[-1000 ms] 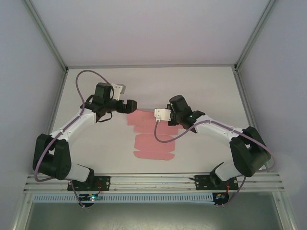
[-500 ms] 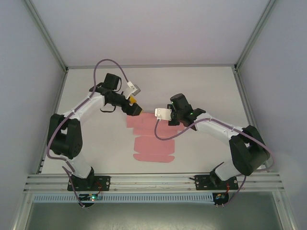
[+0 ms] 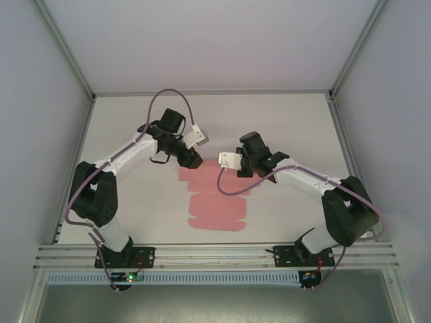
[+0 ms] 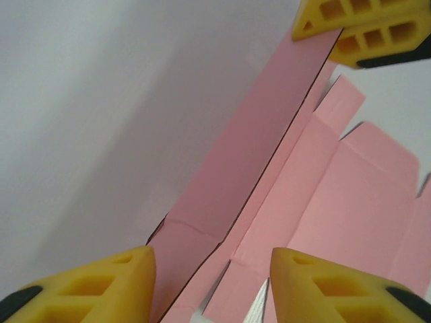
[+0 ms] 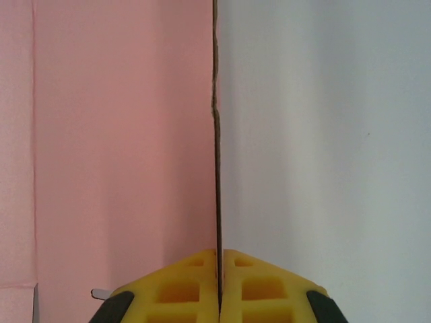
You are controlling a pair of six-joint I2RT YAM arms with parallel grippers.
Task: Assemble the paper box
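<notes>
The pink paper box point(image 3: 215, 202) is a flat die-cut sheet lying mid-table. Its far flap point(image 4: 269, 128) is lifted upright. My right gripper point(image 3: 240, 165) is shut on that flap at its right end, and in the right wrist view the card point(image 5: 217, 134) runs edge-on out from between the pressed pads point(image 5: 202, 282). My left gripper point(image 3: 193, 160) hovers at the flap's left end. Its yellow fingers point(image 4: 94, 286) stand apart with the flap's end between them, and I see no contact. The right gripper's fingertips point(image 4: 350, 27) also appear in the left wrist view.
The white table point(image 3: 135, 202) is walled in by grey panels at the back and both sides. A metal rail point(image 3: 215, 252) runs along the near edge, where both arm bases are fixed. Purple cables loop above each arm.
My left arm has swung in over the sheet's far left corner and its jaws have narrowed round the raised flap. The right gripper has held its grip in place.
</notes>
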